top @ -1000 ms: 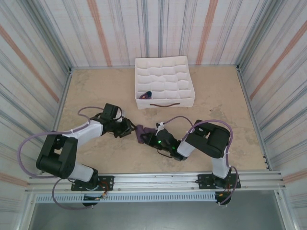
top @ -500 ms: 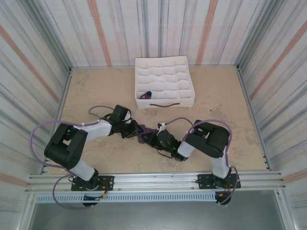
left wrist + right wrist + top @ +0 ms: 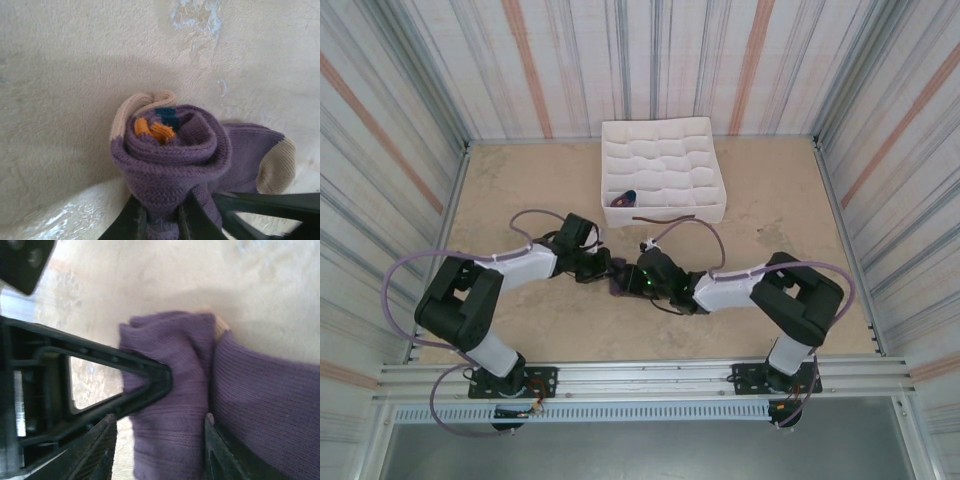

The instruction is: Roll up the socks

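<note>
- The left tool [image 3: 604, 270] is extending low from the left and is closing narrow on the socks [image 3: 617, 288]. In the left wrist view its fingers [image 3: 134, 222] are biting the base of the roll. I judge that this is pinning the coil so that it is not springing open.
- The socks are lying on the bench [image 3: 520, 190] at near centre, squeezed between the two tools. Up close they are forming a tight purple coil [image 3: 172, 150], with orange and teal peeking from its core. A pale-tipped tail [image 3: 275, 165] is trailing flat to the right of the coil. That loose tail suggests the rolling is not yet finished.
- The right tool [image 3: 632, 280] is facing the left one from the right side of the socks. In the right wrist view its jaws are standing partway apart around the purple fabric. A sliver of bench is showing between one finger [image 3: 102, 450] and the cloth, so it is bracketing the cloth rather than squeezing it. Probably it is standing loose so that a fresh hold can be taken while the left tool is anchoring the coil.
- The white grid box [image 3: 700, 212] is waiting at far centre, well apart from the work, with a small bundle [image 3: 625, 197] sitting in a near-left compartment. It looks to be where a finished roll is meant to go.
</note>
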